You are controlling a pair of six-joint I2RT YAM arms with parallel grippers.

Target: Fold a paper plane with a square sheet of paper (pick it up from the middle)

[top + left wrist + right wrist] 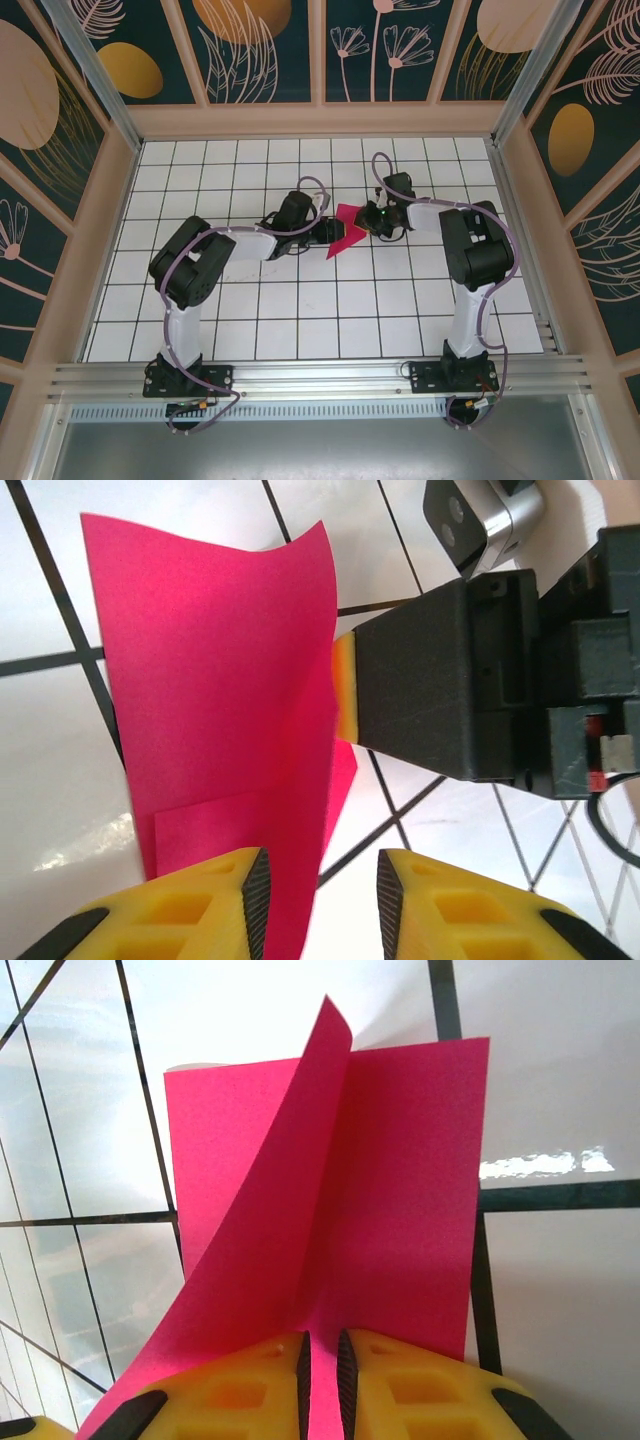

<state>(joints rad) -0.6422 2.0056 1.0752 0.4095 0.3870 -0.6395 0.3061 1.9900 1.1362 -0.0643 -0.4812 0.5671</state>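
Note:
The square sheet of paper (346, 229), magenta-pink, lies creased on the white tiles between the two arms. One flap (270, 1220) stands up off the floor. My right gripper (322, 1348) is slightly open at the sheet's raised fold, with no paper pinched between its pads. In the left wrist view its yellow fingertip (344, 686) presses the upright edge of the paper (220, 680). My left gripper (322, 868) is open. The paper's edge hangs between its jaws, close to the left pad (257, 890), and is not gripped. In the top view the left gripper (329, 236) and the right gripper (371, 220) face each other across the sheet. The paper plane is not finished yet.
The floor is a white grid of tiles (300, 300) boxed in by patterned walls (60, 200). An aluminium rail (320, 378) runs along the near edge with both arm bases on it. The right arm's black wrist housing (470, 670) sits close ahead of my left fingers.

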